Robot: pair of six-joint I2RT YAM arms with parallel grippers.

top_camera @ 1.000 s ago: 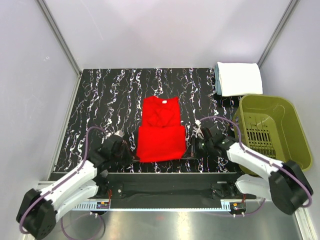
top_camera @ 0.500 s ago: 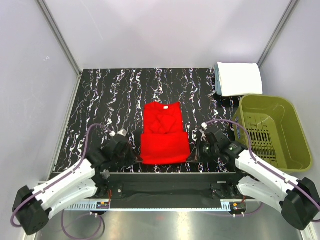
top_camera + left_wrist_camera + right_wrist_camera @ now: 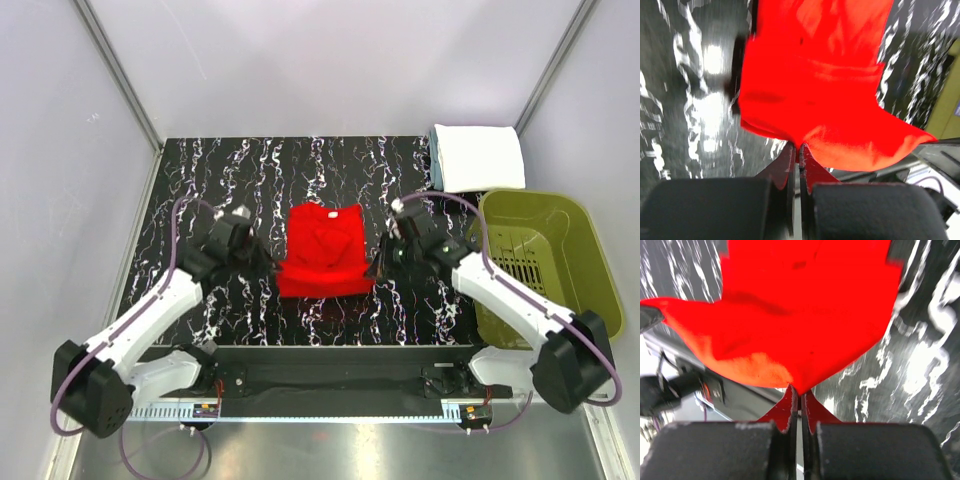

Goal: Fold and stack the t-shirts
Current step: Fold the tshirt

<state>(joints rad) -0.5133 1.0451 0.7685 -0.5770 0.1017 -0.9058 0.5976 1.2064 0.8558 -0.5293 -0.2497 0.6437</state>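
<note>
- Closeups showed left gripper (image 3: 799,147) and right gripper (image 3: 801,389) each clamped on the red t-shirt (image 3: 322,255), cloth spreading ahead of both.
- Overhead alone showed white t-shirt (image 3: 480,157) folded far beyond right gripper, beside basket (image 3: 535,200).

R end effector (image 3: 800,395) pinches red t-shirt (image 3: 805,305) corner over table (image 3: 925,365).

A red t-shirt (image 3: 322,250) of soft, matt cloth, creased and rumpled, lies at the centre of the frame on a bench (image 3: 200,190) whose black, white-veined, marble-look surface is smooth and glossy enough to throw back glare in the wrist views. At upper right, a white t-shirt (image 3: 480,157) shows the same matt cloth, next to an olive-green basket (image 3: 590,250) of smooth, slotted plastic with a dull sheen. The left gripper (image 3: 799,149) and right gripper (image 3: 800,390) have matt black jaws.
</note>
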